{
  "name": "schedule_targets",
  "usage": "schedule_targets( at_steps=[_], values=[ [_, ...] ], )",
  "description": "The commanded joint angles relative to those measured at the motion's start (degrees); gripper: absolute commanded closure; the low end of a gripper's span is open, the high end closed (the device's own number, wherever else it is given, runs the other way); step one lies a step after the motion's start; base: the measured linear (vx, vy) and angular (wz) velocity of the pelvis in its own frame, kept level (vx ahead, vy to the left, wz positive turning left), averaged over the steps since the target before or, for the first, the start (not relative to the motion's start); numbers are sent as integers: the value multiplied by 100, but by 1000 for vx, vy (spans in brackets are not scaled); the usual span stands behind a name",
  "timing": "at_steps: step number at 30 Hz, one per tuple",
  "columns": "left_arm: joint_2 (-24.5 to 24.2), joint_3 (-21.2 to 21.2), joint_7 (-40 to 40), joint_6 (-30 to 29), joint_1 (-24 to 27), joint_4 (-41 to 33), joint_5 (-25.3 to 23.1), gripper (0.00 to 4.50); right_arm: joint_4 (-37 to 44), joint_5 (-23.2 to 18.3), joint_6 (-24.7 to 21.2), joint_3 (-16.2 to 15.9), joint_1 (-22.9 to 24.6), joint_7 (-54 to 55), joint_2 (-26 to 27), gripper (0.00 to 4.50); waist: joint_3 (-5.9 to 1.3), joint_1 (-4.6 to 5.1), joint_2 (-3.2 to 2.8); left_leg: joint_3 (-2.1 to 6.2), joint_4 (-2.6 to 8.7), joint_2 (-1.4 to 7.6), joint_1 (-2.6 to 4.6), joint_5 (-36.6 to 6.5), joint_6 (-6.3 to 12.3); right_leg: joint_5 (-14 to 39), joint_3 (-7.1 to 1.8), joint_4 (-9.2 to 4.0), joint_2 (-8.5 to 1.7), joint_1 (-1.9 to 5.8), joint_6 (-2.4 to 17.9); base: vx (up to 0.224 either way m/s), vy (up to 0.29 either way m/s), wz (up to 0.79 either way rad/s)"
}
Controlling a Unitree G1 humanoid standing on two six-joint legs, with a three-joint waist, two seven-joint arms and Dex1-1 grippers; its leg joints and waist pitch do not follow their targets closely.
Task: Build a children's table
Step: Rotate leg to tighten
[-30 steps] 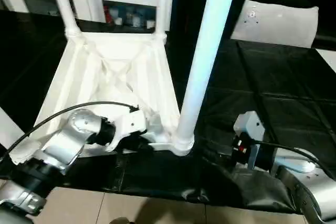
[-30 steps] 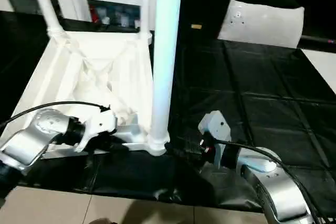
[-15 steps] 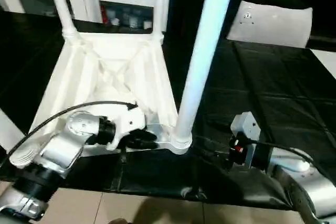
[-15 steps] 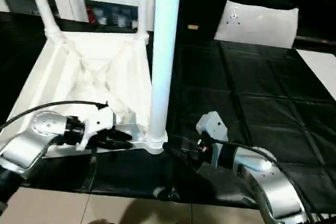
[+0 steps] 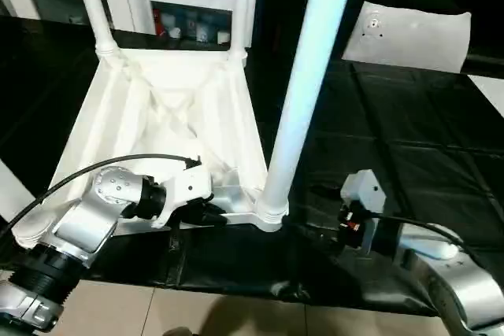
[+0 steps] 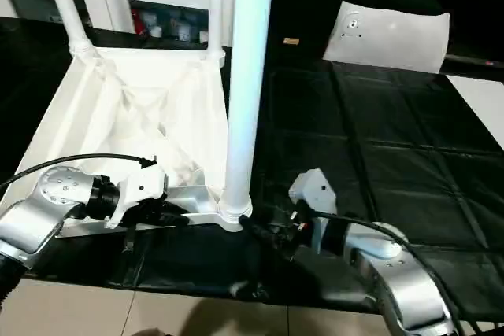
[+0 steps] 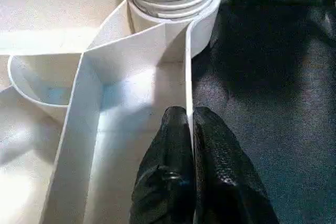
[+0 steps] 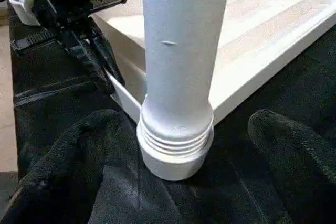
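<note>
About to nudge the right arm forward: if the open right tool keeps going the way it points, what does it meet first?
Most likely the threaded base of the near table leg, standing in the tabletop corner socket. The right tool points at it, fingers either side; the gap is hard to judge.

L arm (image 5: 87,222): silver rounded forearm w/ round cap, black ribbed collar, white wrist block, thin black cable looping over it. L tool (image 7: 190,129): two black textured fingers w/ rounded tips. R arm (image 6: 398,281): silver shell, black cable, white boxy wrist unit w/ small red mark. R tool (image 8: 176,145): black pebbled fingers (image 8: 294,145), blunt & thick.
</note>
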State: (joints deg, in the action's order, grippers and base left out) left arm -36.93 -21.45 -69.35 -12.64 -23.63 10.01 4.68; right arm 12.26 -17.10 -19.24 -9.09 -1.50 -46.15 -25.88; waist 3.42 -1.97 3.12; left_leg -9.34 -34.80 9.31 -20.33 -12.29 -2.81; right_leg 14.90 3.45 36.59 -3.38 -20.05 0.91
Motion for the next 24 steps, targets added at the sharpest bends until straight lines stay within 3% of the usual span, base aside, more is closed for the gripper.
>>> schedule_targets(
  at_steps=[1,8,14,24],
  values=[
    [5,-100,-145,93,-75,87,-81,446,-95,64,100,-17,-12,-76,-64,0,-299,-13,-119,146,470,454,42,-611,214,-174,-368,-408,-565,177,1511,0,0,0],
    [91,-169,-542,555,-223,172,34,446,-419,-88,84,-137,-483,-633,-181,0,-318,-5,-108,143,456,454,39,-556,262,-312,-363,-389,-571,197,1590,0,0,0],
    [137,-477,-910,847,-262,126,-67,450,-1171,-202,346,-278,-962,-1410,-230,58,-346,-99,-100,115,413,457,61,-200,449,-818,-351,-335,-565,183,1726,0,0,0],
    [170,-560,-992,1215,-442,509,-309,450,-1632,-330,347,-539,-1308,-2454,-411,137,-332,-175,-79,120,436,473,62,-446,342,-258,-348,-376,-591,188,1630,0,0,0]
  ],
)
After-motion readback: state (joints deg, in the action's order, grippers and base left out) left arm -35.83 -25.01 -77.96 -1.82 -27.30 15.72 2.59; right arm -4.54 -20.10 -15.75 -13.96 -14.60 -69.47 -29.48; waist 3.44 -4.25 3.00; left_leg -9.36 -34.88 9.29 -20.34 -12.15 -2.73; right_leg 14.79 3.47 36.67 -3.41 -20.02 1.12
